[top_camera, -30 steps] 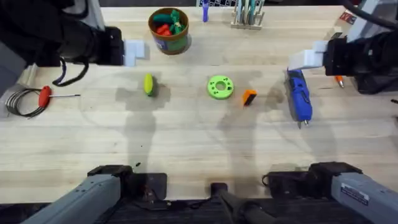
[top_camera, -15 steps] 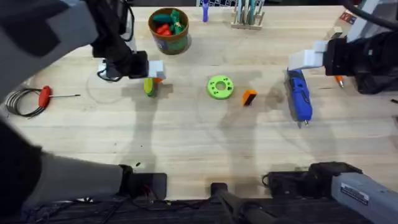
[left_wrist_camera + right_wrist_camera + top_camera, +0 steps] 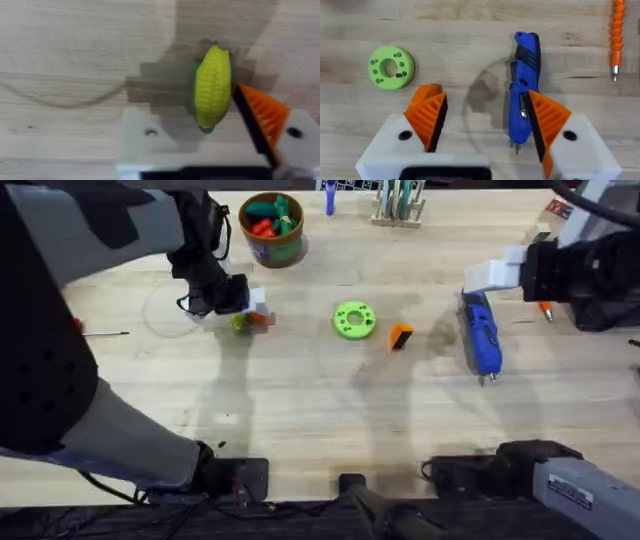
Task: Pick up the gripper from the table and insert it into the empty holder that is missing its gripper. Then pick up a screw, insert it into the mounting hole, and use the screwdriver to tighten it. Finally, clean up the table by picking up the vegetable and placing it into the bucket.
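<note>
Lying on the tabletop (image 3: 300,420), the vegetable (image 3: 213,86) sits between the left gripper's (image 3: 210,145) spread fingers, its side against the orange pad (image 3: 262,116). Well apart, the right gripper (image 3: 485,127) hangs open above the screwdriver (image 3: 523,85).

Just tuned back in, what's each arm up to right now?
The left gripper has come in over the vegetable, open, with the corn-shaped toy between its two mounts. One mount is missing its orange pad. The right gripper hangs open above the screwdriver. The loose orange gripper lies beside the green disc. The bucket holds other toy vegetables.
</note>
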Available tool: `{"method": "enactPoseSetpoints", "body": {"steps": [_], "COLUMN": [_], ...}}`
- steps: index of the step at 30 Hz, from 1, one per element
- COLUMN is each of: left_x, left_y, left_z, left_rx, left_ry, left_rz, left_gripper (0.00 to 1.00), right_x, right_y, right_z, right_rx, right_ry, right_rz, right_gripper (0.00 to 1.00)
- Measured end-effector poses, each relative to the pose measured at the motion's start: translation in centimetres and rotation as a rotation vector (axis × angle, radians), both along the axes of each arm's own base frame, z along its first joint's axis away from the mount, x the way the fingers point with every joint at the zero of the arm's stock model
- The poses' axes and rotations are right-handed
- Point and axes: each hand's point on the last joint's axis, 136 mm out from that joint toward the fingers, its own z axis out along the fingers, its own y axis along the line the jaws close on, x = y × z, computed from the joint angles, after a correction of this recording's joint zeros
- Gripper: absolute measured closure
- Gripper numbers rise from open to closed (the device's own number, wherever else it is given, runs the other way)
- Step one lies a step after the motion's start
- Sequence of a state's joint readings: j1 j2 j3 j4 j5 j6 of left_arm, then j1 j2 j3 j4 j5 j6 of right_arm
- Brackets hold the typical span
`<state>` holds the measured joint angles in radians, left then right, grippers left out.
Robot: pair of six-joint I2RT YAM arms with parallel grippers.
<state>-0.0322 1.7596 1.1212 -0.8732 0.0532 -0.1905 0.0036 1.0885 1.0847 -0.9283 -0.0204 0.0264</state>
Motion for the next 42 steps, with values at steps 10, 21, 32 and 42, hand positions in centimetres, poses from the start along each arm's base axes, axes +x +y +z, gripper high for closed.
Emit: {"method": "enactPoseSetpoints", "body": {"steps": [10,21,32,42], "left_x": [0.3,0.4,0.4,-1.6], "left_y": [-0.4,-0.5,-1.1,-1.0], "left_z": [0.2,0.9,12.6,18.4], "left_rx": [-0.019,-0.023,-0.060,-0.060], "left_ry": [-0.011,-0.028,-0.289,-0.458], "left_rz": [0.000,-0.001,-0.034,-0.046], "left_gripper": [0.983,0.985,0.985,0.985], "right_x": [0.0,0.0,0.0,0.0], "right_y": [0.0,0.0,0.0,0.0], "right_z": [0.0,0.0,0.0,0.0], "right_rx": [0.000,0.000,0.000,0.000], "right_ry": [0.000,0.000,0.000,0.000], "right_rz": [0.000,0.000,0.000,0.000], "right_gripper": [0.075,0.075,0.075,0.075]}}
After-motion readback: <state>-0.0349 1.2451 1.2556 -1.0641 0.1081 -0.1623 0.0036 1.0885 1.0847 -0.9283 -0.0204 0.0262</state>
